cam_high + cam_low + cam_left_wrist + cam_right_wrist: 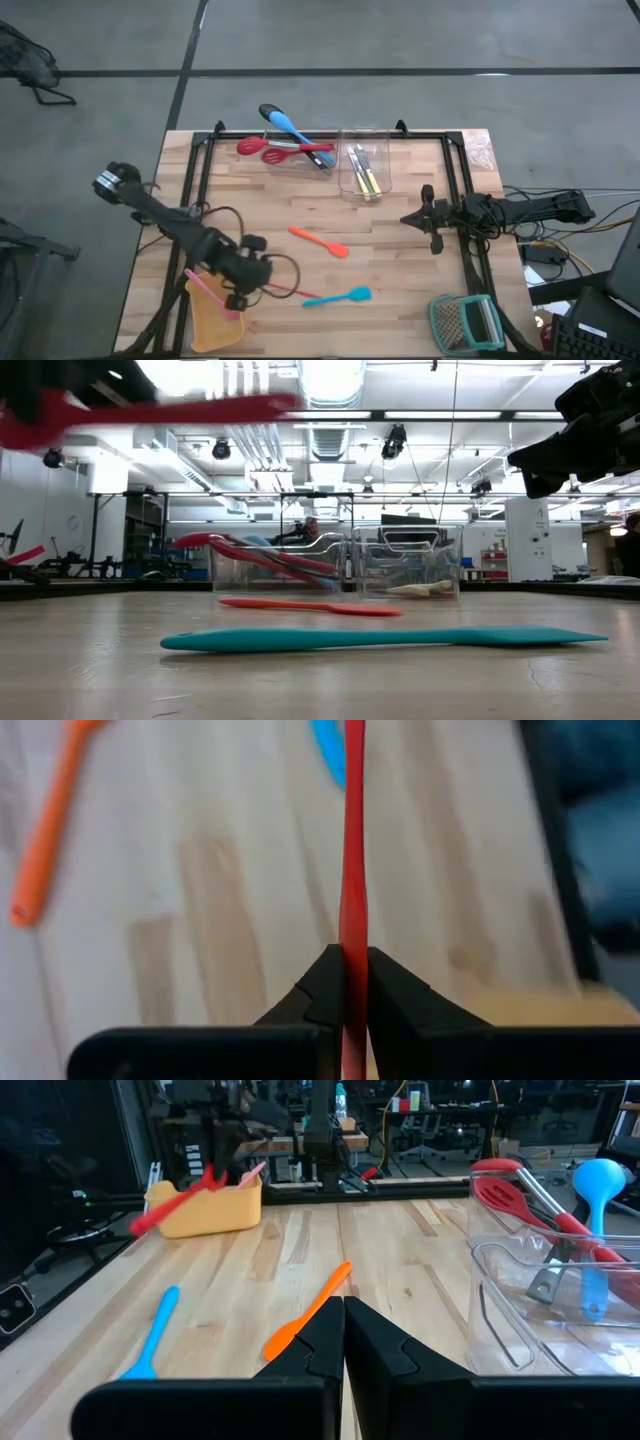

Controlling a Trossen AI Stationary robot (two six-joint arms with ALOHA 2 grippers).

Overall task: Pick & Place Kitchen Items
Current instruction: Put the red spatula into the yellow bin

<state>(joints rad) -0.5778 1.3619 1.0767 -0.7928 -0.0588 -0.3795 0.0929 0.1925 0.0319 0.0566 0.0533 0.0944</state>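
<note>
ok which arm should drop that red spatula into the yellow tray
Left. The left gripper is shut on the red spatula and hangs right beside the yellow tray. The right gripper is shut, empty, across the table.

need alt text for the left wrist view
The left gripper is shut on a slim red spatula handle above a light wooden table. A small orange spatula and a teal spatula lie on the table beyond.

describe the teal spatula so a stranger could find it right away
Start at the yellow tray at the table's front left corner. Beside it, toward the grater, the teal spatula lies flat on bare wood. The orange spatula lies farther back.
</note>
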